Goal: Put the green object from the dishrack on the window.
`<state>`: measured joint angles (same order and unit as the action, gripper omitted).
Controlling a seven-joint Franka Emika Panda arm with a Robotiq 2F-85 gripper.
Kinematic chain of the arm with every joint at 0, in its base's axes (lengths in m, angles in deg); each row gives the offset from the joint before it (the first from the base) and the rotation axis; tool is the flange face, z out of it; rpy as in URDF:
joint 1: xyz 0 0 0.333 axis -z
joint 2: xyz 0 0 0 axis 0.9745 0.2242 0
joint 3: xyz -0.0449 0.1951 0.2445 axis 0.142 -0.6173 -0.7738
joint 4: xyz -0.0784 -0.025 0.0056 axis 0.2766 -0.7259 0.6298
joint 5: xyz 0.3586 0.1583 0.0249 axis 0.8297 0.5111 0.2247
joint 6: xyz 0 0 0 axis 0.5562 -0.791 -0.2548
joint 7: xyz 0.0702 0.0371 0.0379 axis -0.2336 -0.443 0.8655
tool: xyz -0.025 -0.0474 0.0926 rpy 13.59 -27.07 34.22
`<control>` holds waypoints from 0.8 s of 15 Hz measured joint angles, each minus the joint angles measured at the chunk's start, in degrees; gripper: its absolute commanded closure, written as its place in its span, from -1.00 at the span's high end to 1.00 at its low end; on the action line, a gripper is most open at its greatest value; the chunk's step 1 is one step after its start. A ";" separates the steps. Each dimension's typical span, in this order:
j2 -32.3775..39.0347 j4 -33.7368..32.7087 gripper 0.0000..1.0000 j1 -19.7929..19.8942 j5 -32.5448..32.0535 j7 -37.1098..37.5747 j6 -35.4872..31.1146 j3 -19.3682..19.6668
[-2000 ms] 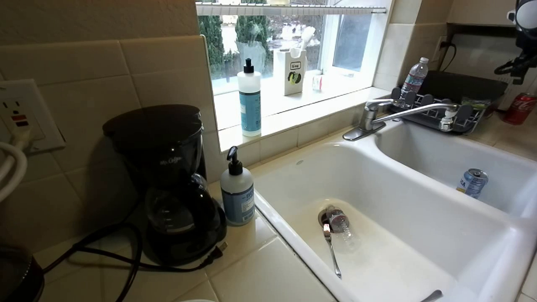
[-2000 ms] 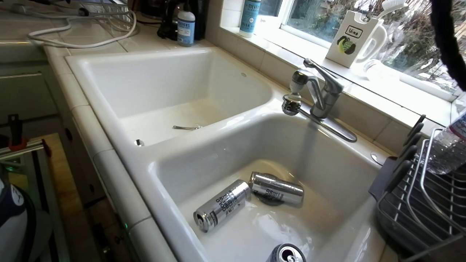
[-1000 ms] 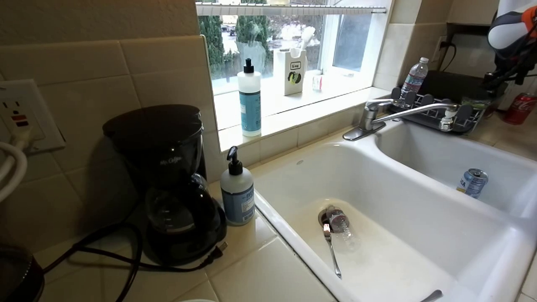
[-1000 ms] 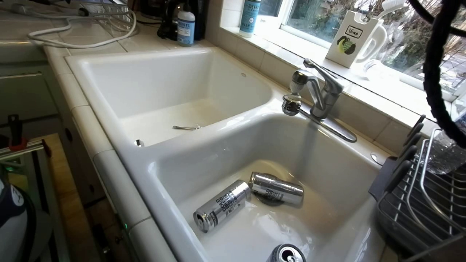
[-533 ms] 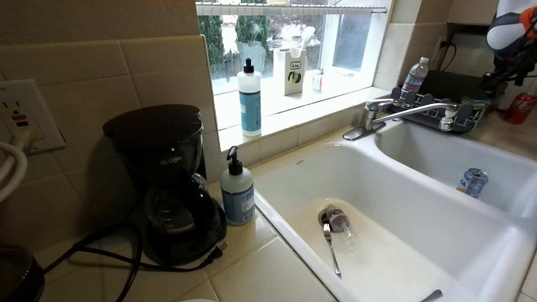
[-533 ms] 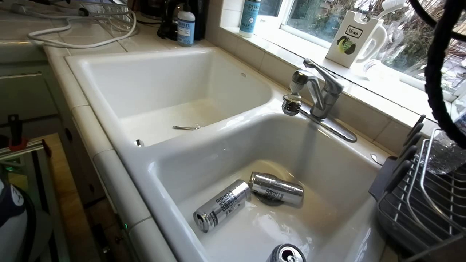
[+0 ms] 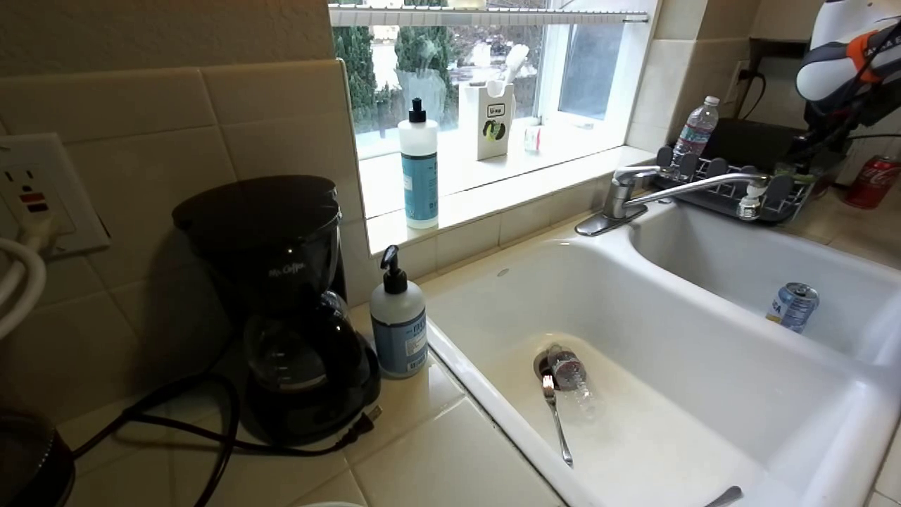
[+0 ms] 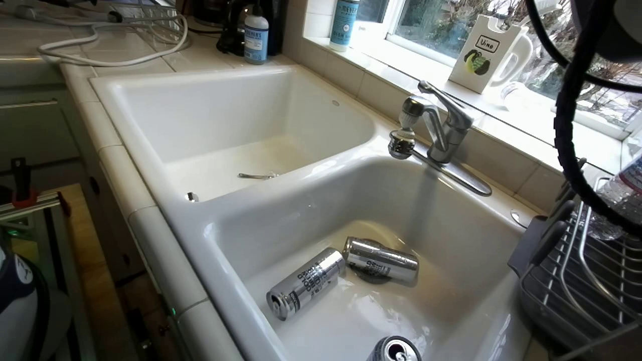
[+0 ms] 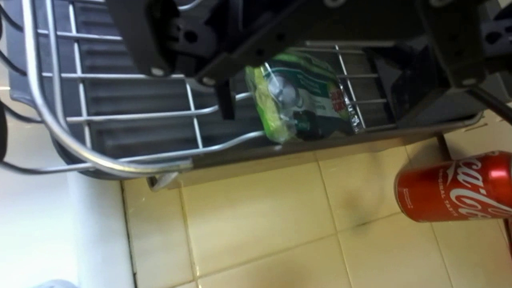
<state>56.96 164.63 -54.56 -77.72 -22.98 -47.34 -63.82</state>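
Observation:
The green object, a shiny packet [image 9: 304, 100] with dark green print, lies on the wires of the dark dishrack [image 9: 132, 136] in the wrist view. It also shows small in an exterior view [image 7: 795, 171]. My gripper [image 9: 318, 98] is open, with one finger on each side of the packet in the wrist view and its own dark body hiding the packet's upper edge. I cannot tell how high above it the fingers are. The window [image 7: 429, 70] with its bright sill shows in both exterior views, also here [image 8: 426, 30].
A clear bottle [image 7: 695, 130] stands in the rack. A red can [image 9: 456, 188] stands beside it. The faucet [image 8: 449, 125] is between rack and sill. A white jug [image 8: 486, 55] and a blue bottle [image 8: 344, 25] are on the sill. A black cable [image 8: 567, 130] hangs over the rack.
My arm has come in from the upper right and moved down and leftward over the dishrack. The black cable has swung further left in an exterior view. The packet appears unmoved.

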 measured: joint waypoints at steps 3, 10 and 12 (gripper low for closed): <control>0.68 -0.04 0.72 0.01 0.18 -0.28 -2.72 -0.39; 1.36 -0.02 0.38 -0.12 -0.10 -0.04 -2.92 -0.73; 2.05 -0.01 0.07 0.00 -0.16 0.23 -2.93 -0.57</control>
<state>59.01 164.62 -54.56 -77.87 -22.75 -50.27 -64.39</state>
